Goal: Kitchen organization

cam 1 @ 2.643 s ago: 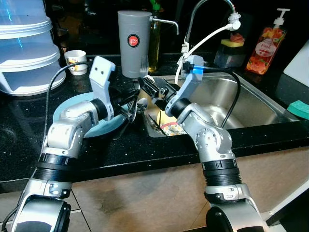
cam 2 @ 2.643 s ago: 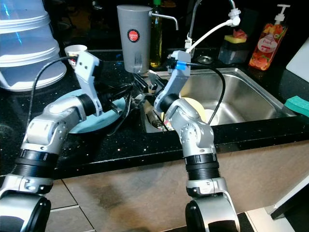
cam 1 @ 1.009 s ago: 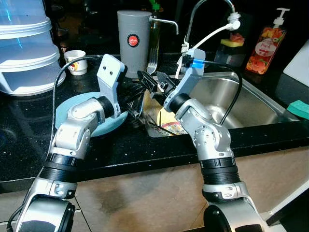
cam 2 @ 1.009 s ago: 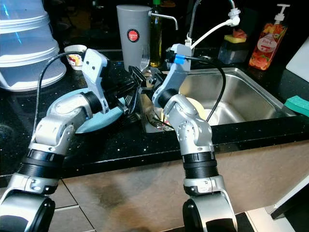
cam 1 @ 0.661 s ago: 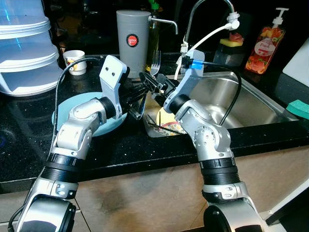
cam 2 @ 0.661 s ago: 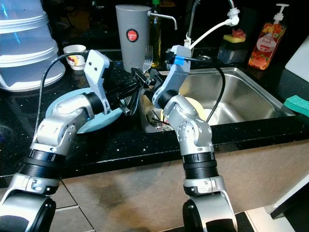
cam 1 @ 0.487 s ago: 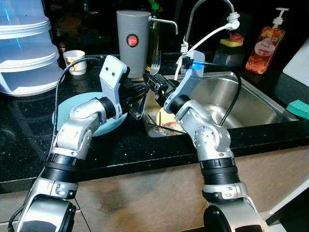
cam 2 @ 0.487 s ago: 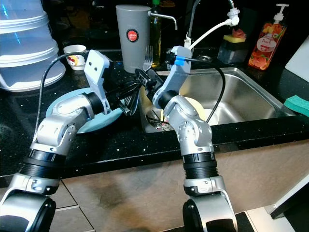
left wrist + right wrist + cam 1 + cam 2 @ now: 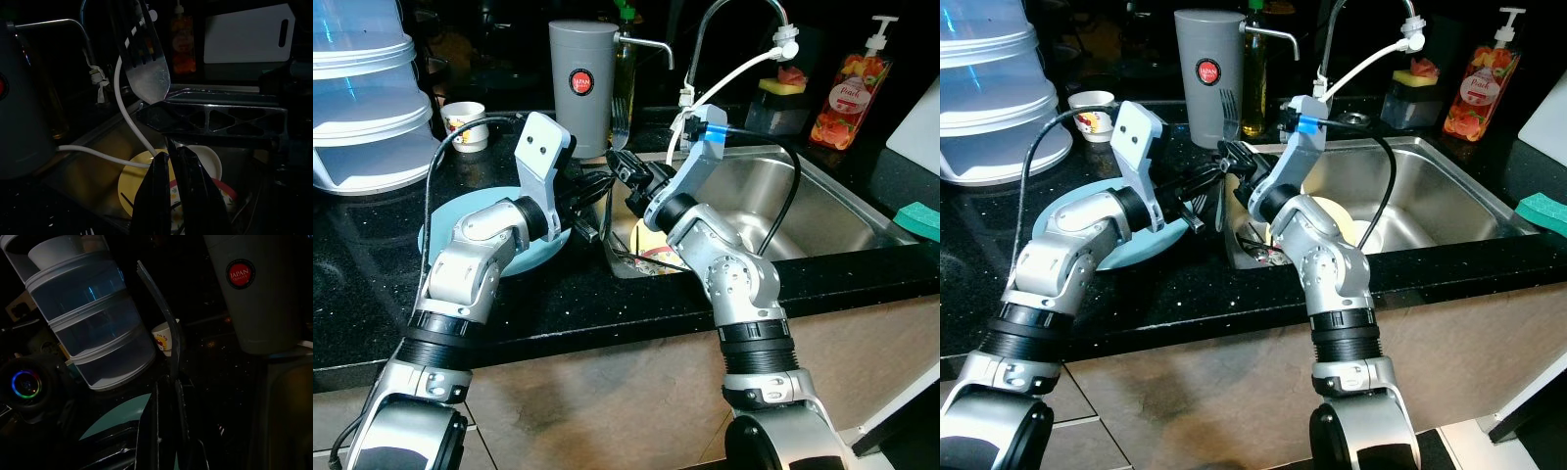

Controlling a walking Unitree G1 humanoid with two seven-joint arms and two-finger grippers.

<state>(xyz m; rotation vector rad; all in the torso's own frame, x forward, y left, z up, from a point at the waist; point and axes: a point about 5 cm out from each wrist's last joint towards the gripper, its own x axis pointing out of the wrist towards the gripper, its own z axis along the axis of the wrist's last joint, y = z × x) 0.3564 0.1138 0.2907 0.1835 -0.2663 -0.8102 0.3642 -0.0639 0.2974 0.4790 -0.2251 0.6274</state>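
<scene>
My right gripper (image 9: 625,168) is shut on the handle of a silver fork (image 9: 621,110) and holds it upright, tines up, just right of the tall grey canister (image 9: 579,83) with a red label. In the right wrist view the fork's head (image 9: 164,313) rises edge-on from between the fingers (image 9: 148,431). My left gripper (image 9: 595,196) hovers over the counter between the blue plate (image 9: 450,220) and the sink (image 9: 822,196), close under the right gripper. Its fingers (image 9: 156,196) are pressed together, and the fork's handle runs down between them. The fork's head (image 9: 146,68) shows just ahead of them.
A yellow plate (image 9: 649,241) and other dishes lie in the sink's near-left corner. A stacked clear container (image 9: 362,88) and a small cup (image 9: 465,125) stand at the back left. Faucet (image 9: 734,15), soap bottle (image 9: 850,93), green sponge (image 9: 920,220) and white board (image 9: 920,117) are on the right.
My right gripper has hardly moved. The left gripper has hardly moved either.
</scene>
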